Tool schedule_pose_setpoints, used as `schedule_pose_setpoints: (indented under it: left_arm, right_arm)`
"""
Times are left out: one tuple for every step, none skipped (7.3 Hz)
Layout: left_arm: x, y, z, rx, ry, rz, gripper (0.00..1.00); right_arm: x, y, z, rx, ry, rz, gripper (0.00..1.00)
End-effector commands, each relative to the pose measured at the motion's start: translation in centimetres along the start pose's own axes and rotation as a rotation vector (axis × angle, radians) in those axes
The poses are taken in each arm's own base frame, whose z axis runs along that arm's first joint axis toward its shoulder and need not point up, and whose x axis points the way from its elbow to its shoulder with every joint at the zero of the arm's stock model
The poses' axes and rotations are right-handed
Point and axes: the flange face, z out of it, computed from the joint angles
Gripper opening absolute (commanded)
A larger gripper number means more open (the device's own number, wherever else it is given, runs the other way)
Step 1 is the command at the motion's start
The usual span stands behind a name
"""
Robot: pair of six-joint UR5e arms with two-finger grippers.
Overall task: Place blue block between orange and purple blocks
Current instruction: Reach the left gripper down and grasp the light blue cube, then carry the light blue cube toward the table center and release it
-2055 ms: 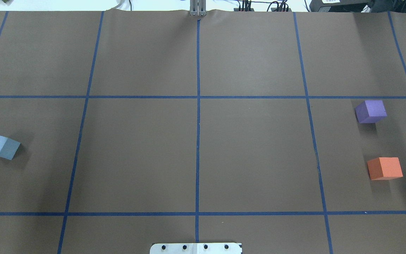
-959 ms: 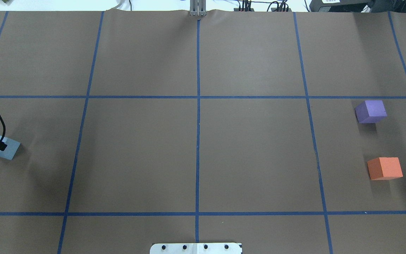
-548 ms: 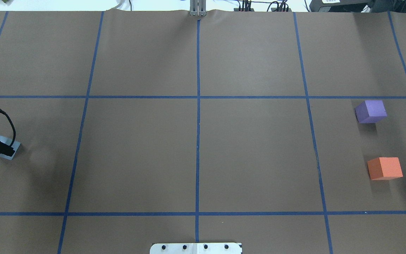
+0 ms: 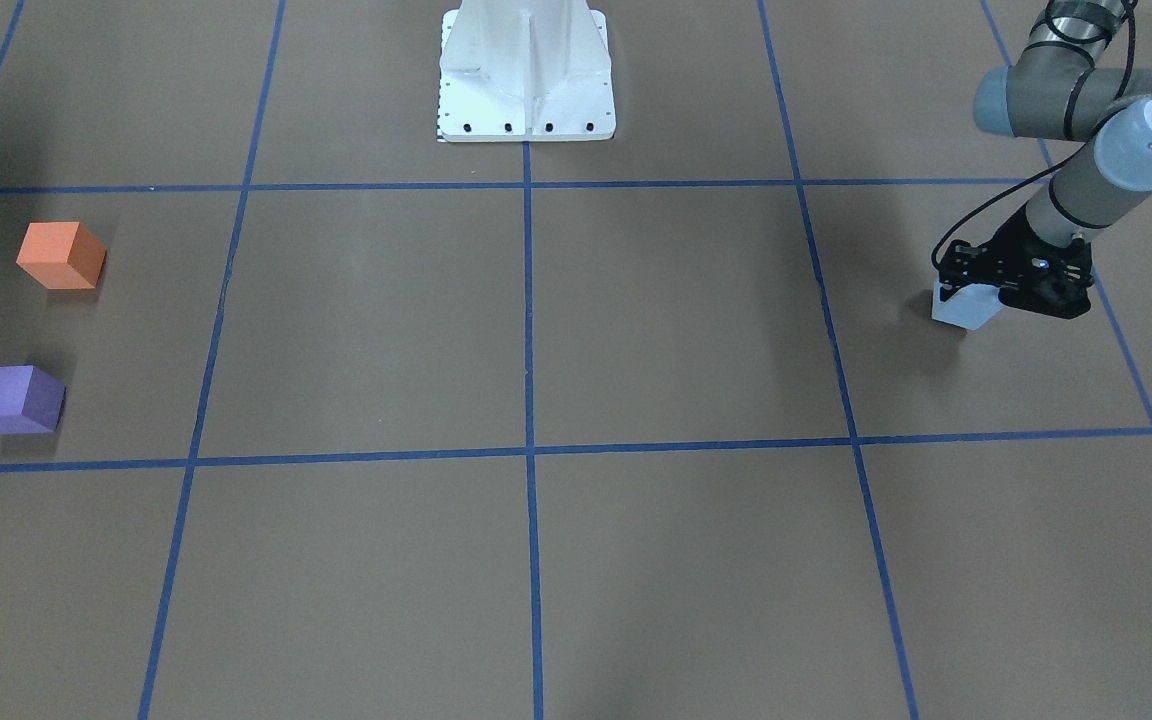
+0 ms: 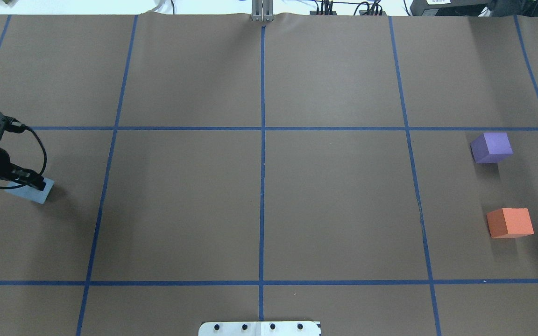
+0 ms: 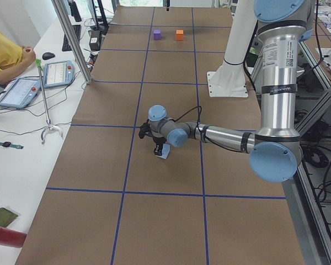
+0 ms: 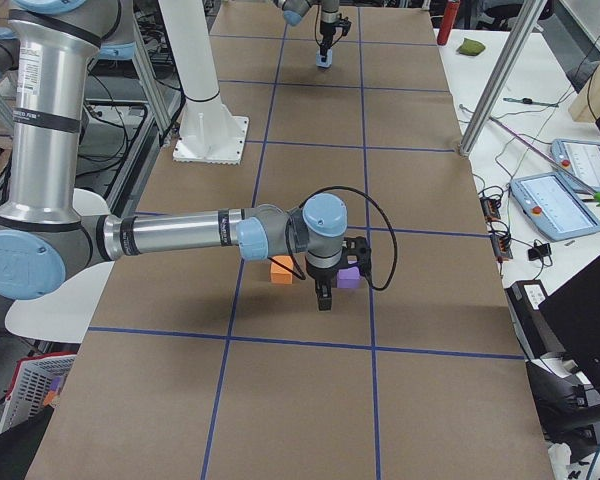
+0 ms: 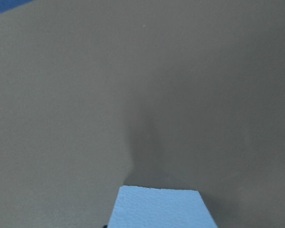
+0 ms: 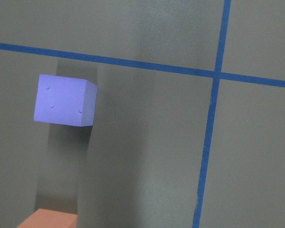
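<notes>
The light blue block (image 5: pixel 36 194) is held in my left gripper (image 5: pixel 34 187), which is shut on it at the table's left side, just above the brown mat. The pair also shows in the front view, block (image 4: pixel 958 311) and gripper (image 4: pixel 972 298), and the block fills the bottom of the left wrist view (image 8: pixel 159 209). The purple block (image 5: pixel 492 146) and the orange block (image 5: pixel 510 222) sit apart at the far right, purple farther from the robot's base. My right gripper (image 7: pixel 324 298) hovers beside them; I cannot tell whether it is open or shut.
The white robot base (image 4: pixel 526 70) stands at the near middle edge. Blue tape lines (image 5: pixel 262 186) divide the mat into squares. A side table with tablets (image 6: pixel 41 80) and a metal post (image 6: pixel 71 41) lies beyond the far edge.
My left arm came in from the left, closed on the blue block and has carried it a short way to the right. The purple and orange blocks have not moved.
</notes>
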Motion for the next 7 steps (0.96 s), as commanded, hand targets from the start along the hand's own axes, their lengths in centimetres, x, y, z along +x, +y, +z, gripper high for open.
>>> schedule_pose_setpoints:
  left_arm:
    - [14.7,-3.9,-1.1,-0.013,0.171,-0.134,0.00]
    - [24.6,-3.7,0.4,-0.069,0.242,-0.170,0.00]
    - [30.9,-4.7,0.1,-0.089,0.287,-0.207,0.00]
    - [36.9,-5.7,0.8,-0.073,0.302,-0.222,0.00]
    - [45.8,-7.5,3.3,-0.029,0.286,-0.254,0.00]
    - [53.2,-10.3,4.6,-0.031,0.266,-0.307,0.00]
    - [56.4,-11.5,4.7,-0.041,0.260,-0.326,0.00]
  right_arm:
    - [-0.3,-0.1,0.4,-0.008,-0.002,-0.004,1.00]
    - [-0.3,-0.1,0.8,-0.017,-0.002,-0.004,1.00]
    - [0.0,-0.4,1.1,-0.020,0.000,-0.002,1.00]
    - [0.4,-0.4,1.6,-0.027,0.001,0.001,1.00]
    - [0.1,-0.8,1.7,-0.028,0.001,-0.006,1.00]
    - [-0.1,-1.0,1.7,-0.028,0.001,-0.009,1.00]
    - [-0.3,-1.2,1.6,-0.025,0.000,-0.011,1.00]
